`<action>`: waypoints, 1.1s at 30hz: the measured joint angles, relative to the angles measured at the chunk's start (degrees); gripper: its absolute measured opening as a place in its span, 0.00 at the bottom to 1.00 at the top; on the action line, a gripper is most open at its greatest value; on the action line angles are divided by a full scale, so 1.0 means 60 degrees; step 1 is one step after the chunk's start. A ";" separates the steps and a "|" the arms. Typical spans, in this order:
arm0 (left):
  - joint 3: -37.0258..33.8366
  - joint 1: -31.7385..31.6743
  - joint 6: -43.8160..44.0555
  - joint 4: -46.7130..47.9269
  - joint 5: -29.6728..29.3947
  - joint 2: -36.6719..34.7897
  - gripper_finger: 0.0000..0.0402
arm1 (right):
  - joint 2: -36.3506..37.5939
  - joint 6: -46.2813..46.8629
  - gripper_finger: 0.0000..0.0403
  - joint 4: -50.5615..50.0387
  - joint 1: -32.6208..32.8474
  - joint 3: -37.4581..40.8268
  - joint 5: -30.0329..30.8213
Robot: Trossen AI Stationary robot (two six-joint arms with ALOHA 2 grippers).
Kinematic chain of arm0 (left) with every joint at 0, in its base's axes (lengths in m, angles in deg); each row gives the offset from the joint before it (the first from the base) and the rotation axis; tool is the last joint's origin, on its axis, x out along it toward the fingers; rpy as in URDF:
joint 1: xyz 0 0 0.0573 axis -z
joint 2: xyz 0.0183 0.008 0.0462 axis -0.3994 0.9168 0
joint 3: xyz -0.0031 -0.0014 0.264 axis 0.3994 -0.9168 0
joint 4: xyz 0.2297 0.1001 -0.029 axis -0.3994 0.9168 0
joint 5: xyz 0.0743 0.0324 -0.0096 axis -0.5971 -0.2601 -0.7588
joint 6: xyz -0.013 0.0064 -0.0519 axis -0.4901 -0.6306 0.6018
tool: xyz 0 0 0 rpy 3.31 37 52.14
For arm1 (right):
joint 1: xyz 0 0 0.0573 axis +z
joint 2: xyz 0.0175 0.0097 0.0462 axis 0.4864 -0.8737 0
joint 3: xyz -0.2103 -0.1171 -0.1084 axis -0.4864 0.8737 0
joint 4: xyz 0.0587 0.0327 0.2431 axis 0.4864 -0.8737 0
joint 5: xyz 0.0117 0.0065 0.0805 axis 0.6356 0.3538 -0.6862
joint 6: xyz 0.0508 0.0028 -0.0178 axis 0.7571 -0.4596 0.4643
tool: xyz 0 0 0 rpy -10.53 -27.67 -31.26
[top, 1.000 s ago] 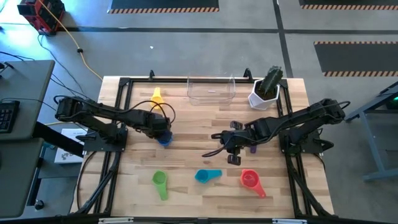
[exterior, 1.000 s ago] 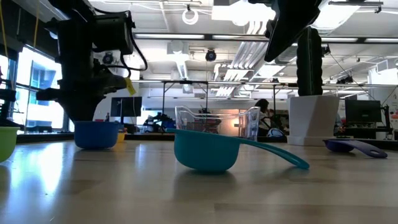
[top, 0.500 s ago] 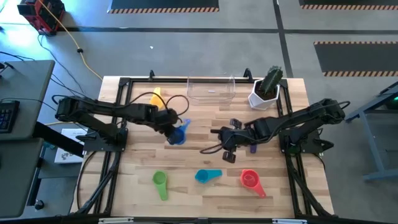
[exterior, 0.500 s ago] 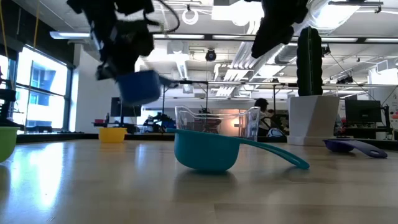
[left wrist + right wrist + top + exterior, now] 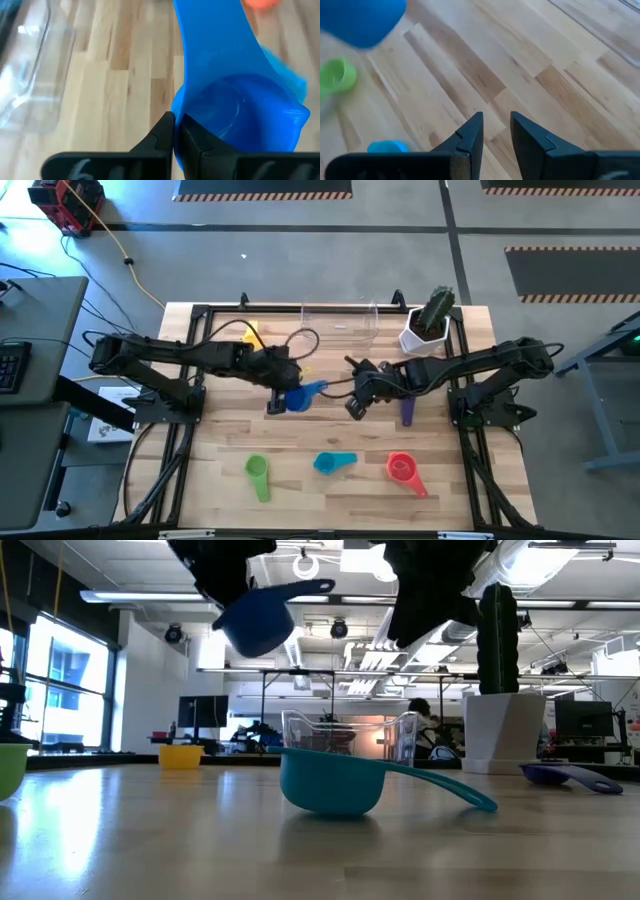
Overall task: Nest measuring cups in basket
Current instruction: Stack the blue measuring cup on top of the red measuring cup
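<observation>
My left gripper (image 5: 284, 392) is shut on the blue cup (image 5: 301, 395), which hangs high above the table's middle (image 5: 258, 620). My right gripper (image 5: 352, 406) hovers just right of it, fingers a little apart (image 5: 495, 127), holding nothing. Yellow cup (image 5: 252, 333) rests far left. Green (image 5: 258, 476), teal (image 5: 333, 463) and red (image 5: 404, 471) cups lie along the near side. The purple cup (image 5: 407, 412) lies under the right arm. An orange patch (image 5: 259, 2) shows beyond the blue cup. The clear basket (image 5: 340, 323) stands at the far edge. My left gripper pinches the blue cup's bowl wall at the rim (image 5: 176, 112), one finger (image 5: 197, 142) inside the bowl and one (image 5: 160, 132) outside. The cup is lifted clear of the table and tilted, its handle (image 5: 300, 588) pointing away from the gripper toward the table's right.
A white pot with a cactus (image 5: 428, 326) stands right of the basket at the far right corner. Cables loop (image 5: 300, 340) above the left arm. Bare wood lies between the basket and the near row of cups.
My left gripper has lifted the blue cup off the table's left part and carried it up and rightward to the middle; the cup has tipped, handle now pointing right. My right gripper has moved left and toward the far edge, closer to the blue cup.
</observation>
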 joint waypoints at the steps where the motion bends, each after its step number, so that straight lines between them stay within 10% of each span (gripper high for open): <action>1: 0.0003 0.0088 -0.0444 0.0068 -0.0123 0.0097 0.01 | 0.0000 0.0208 0.22 -0.0022 -0.0049 0.0000 0.0001; 7: -0.0007 0.0669 -0.2371 0.0644 -0.0439 0.1079 0.01 | 0.0000 0.0961 0.22 0.0060 -0.0189 0.0007 0.0051; 33: -0.0013 0.1194 -0.2174 0.0773 -0.0598 0.3365 0.01 | -0.0004 0.1055 0.22 0.0185 -0.0160 0.0007 0.0499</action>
